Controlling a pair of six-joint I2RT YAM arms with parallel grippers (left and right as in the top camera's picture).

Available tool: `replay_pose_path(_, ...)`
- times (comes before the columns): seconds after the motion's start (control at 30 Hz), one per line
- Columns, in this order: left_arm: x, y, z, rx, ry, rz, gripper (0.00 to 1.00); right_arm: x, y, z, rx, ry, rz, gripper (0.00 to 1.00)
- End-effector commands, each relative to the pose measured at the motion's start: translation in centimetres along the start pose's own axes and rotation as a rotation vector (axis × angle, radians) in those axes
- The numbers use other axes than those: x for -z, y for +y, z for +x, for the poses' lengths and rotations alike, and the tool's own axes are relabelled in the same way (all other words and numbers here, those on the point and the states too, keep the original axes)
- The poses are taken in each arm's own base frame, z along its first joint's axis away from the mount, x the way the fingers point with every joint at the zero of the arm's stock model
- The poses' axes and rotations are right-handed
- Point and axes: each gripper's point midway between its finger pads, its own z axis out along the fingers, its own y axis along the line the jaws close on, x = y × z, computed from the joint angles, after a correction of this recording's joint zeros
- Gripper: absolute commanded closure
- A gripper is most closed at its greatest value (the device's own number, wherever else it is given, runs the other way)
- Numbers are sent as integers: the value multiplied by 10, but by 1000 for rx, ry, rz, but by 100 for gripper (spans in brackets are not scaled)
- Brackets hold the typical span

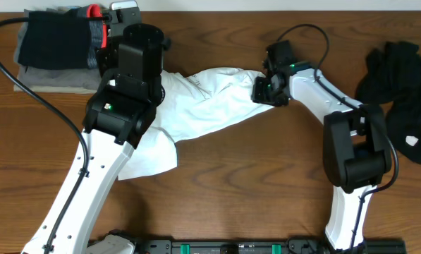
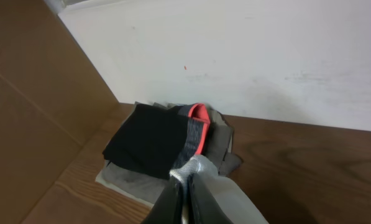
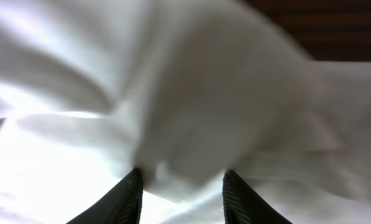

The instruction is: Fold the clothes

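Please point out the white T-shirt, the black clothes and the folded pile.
white T-shirt (image 1: 210, 104): overhead view, middle of its body.
black clothes (image 1: 400, 88): overhead view, centre of the heap.
folded pile (image 2: 149, 140): left wrist view, black top layer.

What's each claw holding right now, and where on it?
Left claw pinches a fold of the plain white fabric T-shirt near its left end. Right claw straddles bunched fabric at the right end; grip unclear.
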Motion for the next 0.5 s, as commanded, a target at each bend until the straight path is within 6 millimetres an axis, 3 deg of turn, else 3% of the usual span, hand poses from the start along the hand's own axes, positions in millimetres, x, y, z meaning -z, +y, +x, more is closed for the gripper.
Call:
replay_pose_path(0.0, 1, 6, -3, 23, -5, -23, 94, 2, 22, -7, 60, -34, -38, 60)
replay_pose_path(0.17, 1, 6, -1, 18, 0, -23, 94, 2, 24, -11, 65, -51, -45, 64)
replay_pose_path(0.23, 1, 6, -1, 18, 0, -23, 94, 2, 23, -11, 66, -53, -41, 72)
replay_pose_path(0.33, 1, 6, -1, 18, 0, -23, 94, 2, 24, -15, 79, -68, -40, 96)
replay_pose_path(0.47, 1, 6, -1, 18, 0, -23, 94, 9, 24, -27, 95, -115, -33, 99)
